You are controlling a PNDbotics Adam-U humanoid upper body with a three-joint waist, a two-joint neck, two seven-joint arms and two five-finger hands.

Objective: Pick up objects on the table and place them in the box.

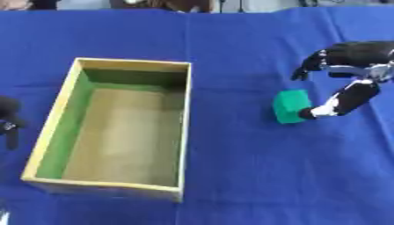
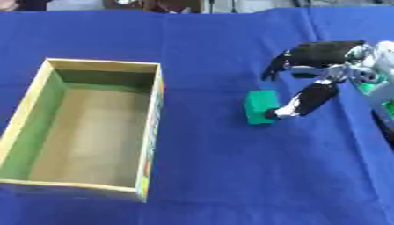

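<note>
A green block [image 1: 290, 105] lies on the blue cloth, to the right of the box [image 1: 135, 64]. The box is wooden, open at the top, with green inner walls, and nothing shows inside it. My right hand [image 2: 327, 52] comes in from the right and is open. Its thumb [image 1: 342, 101] reaches down and touches the block's right side. Its fingers [image 1: 308, 66] point down-left, above and behind the block and apart from it. Only a dark part of my left hand [image 1: 9, 118] shows at the view's left edge, beside the box.
The blue cloth [image 1: 254, 176] covers the whole table, with wide bare stretches in front of the block and behind the box. The box stands more than two block widths to the left of the block.
</note>
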